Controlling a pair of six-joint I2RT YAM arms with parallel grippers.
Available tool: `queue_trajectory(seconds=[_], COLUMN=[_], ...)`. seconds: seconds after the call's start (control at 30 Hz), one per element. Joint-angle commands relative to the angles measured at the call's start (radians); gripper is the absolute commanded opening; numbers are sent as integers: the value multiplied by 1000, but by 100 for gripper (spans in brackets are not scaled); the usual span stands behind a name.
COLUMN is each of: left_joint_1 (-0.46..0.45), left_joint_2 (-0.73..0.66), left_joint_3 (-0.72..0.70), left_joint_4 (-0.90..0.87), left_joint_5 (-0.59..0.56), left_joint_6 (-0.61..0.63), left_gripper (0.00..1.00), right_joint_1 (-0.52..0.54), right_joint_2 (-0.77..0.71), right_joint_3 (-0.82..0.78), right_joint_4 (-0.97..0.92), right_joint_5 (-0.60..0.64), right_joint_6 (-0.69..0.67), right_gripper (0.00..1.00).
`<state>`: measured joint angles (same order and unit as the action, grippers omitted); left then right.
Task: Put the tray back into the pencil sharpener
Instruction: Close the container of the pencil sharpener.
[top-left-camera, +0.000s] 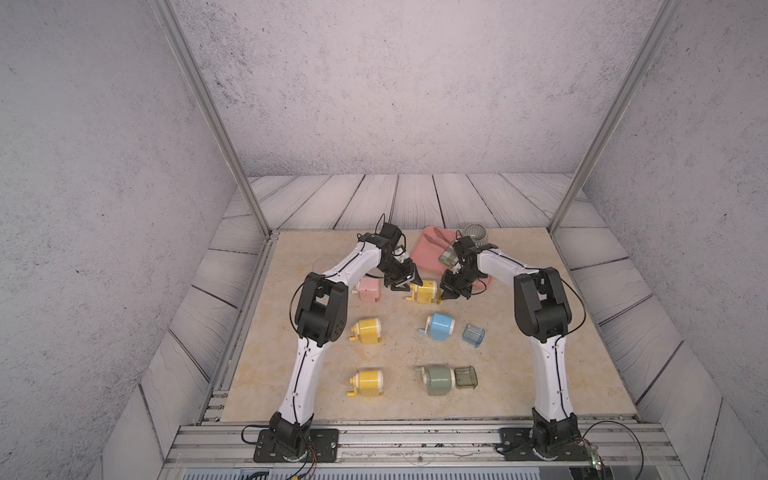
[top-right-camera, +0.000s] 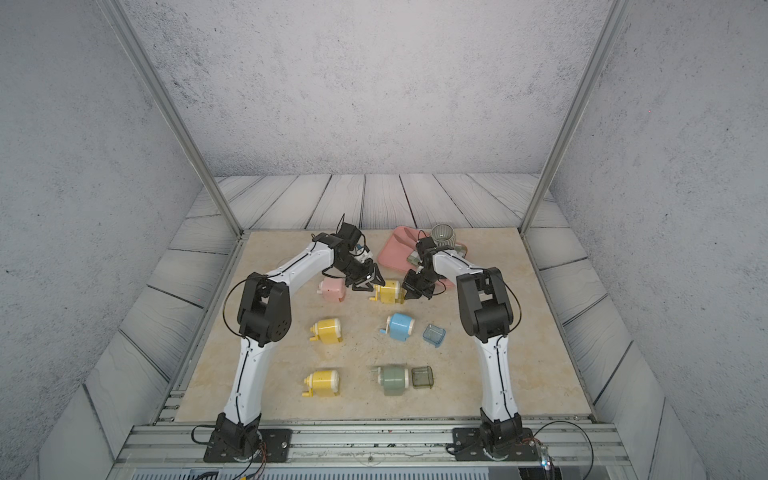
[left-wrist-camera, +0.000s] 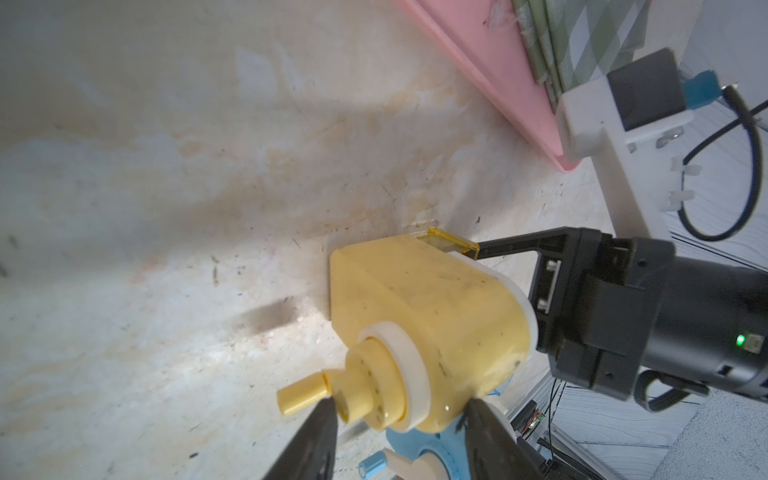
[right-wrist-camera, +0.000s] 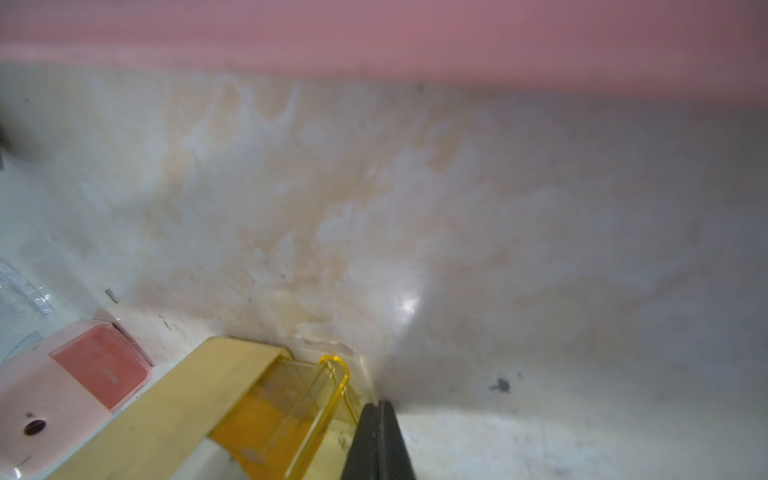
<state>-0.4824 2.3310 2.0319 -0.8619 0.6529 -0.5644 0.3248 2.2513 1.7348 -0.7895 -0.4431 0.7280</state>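
Observation:
A yellow pencil sharpener (top-left-camera: 424, 291) lies on the table between my two grippers. My left gripper (left-wrist-camera: 399, 405) is shut on its crank end, one finger on each side of the body. The clear yellow tray (right-wrist-camera: 299, 415) sits partly inside the sharpener's body (right-wrist-camera: 166, 411), and its outer end sticks out on the side away from the crank. My right gripper (right-wrist-camera: 380, 405) is shut with nothing between its fingers, and its tips rest against that outer end. In the left wrist view the tray's end (left-wrist-camera: 453, 241) meets the right gripper's fingers (left-wrist-camera: 511, 245). Both top views show the pair (top-right-camera: 388, 291).
A pink sharpener (top-left-camera: 368, 289) lies just left of the held one. Nearer the front are two yellow sharpeners (top-left-camera: 368, 330), a blue sharpener (top-left-camera: 440, 326) with its blue tray (top-left-camera: 473, 334) apart, and a green sharpener (top-left-camera: 438, 378) beside its dark tray (top-left-camera: 465, 377). A pink platter (top-left-camera: 428, 249) and a cup (top-left-camera: 474, 233) stand behind.

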Motion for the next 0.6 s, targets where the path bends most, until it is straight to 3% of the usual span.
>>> queue_trajectory(seconds=[0.0,0.57], left_joint_1=[-3,-2], left_joint_2=[45,46], left_joint_3=[-25,-26], left_joint_4=[-34,-31], left_joint_5=[-38,-39], left_joint_6=[7,5], left_gripper=[52,52], right_joint_1=[5,8], right_joint_2=[-34,-42], right_joint_3=[-14,-25], right_joint_4=[21,70], right_joint_5=[-25,-83], right_joint_6=[-12,-9], right_gripper=[4,3])
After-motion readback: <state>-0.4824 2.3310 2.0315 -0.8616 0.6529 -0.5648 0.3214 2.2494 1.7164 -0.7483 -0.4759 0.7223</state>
